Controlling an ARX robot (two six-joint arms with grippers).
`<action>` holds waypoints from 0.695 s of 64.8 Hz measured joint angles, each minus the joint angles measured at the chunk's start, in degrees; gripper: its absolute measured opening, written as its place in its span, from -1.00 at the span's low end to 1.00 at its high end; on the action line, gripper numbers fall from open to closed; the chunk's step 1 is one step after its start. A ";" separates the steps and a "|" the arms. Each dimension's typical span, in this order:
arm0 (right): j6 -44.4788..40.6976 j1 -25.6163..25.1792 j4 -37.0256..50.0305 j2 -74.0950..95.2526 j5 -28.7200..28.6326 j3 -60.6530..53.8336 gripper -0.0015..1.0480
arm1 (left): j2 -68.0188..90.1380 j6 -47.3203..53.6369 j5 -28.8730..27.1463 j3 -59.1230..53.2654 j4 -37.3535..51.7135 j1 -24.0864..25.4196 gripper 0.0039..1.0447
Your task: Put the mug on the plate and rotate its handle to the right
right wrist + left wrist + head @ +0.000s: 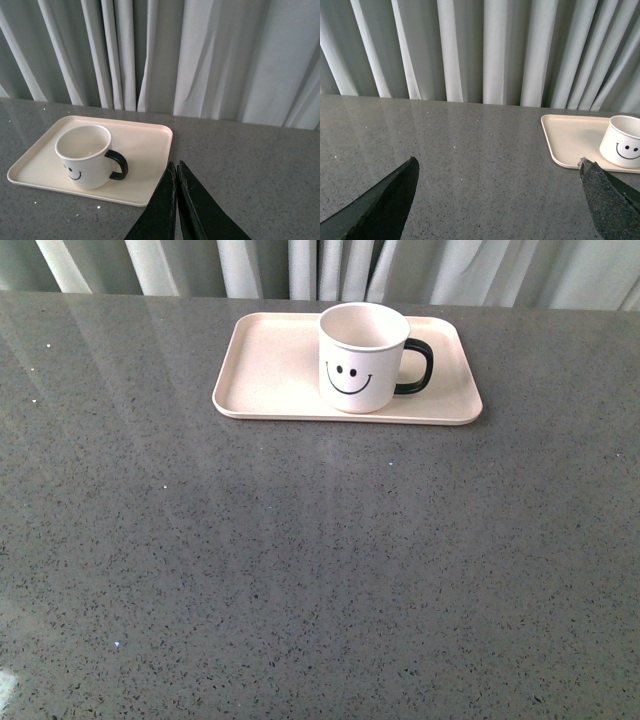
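The white mug [360, 357] with a black smiley face stands upright on the pale pink plate [270, 370] at the far middle of the table. Its black handle [417, 367] points to the right. Neither arm shows in the front view. In the left wrist view the mug [622, 141] and plate [570, 137] lie off to one side, and my left gripper [497, 167] is open over bare table, well apart from them. My right gripper [176, 165] is shut with nothing in it, its tips well short of the plate [145, 145], far from the mug [86, 155] and handle [119, 164].
The grey speckled table [320, 560] stretches wide in front of the plate. Pale curtains [320, 265] hang just behind the table's far edge.
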 joint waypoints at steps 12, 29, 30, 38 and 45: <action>0.00 0.00 -1.03 -6.73 0.00 -5.49 -0.97 | 0.00 0.00 0.00 0.00 0.00 0.00 0.83; 0.02 0.00 -5.33 -16.13 0.00 -10.84 -0.97 | 0.00 0.00 0.00 -0.02 0.00 0.00 0.83; 0.02 0.00 -5.03 -16.28 0.02 -11.39 -0.97 | 0.00 0.00 0.00 -0.02 0.00 0.00 0.83; 0.02 0.00 -4.63 -18.97 0.00 -14.82 -0.97 | 0.00 0.00 0.00 0.00 0.00 0.00 0.83; 0.02 0.00 -8.20 -23.50 0.00 -15.76 -0.97 | 0.00 0.00 0.00 0.00 0.00 0.00 0.83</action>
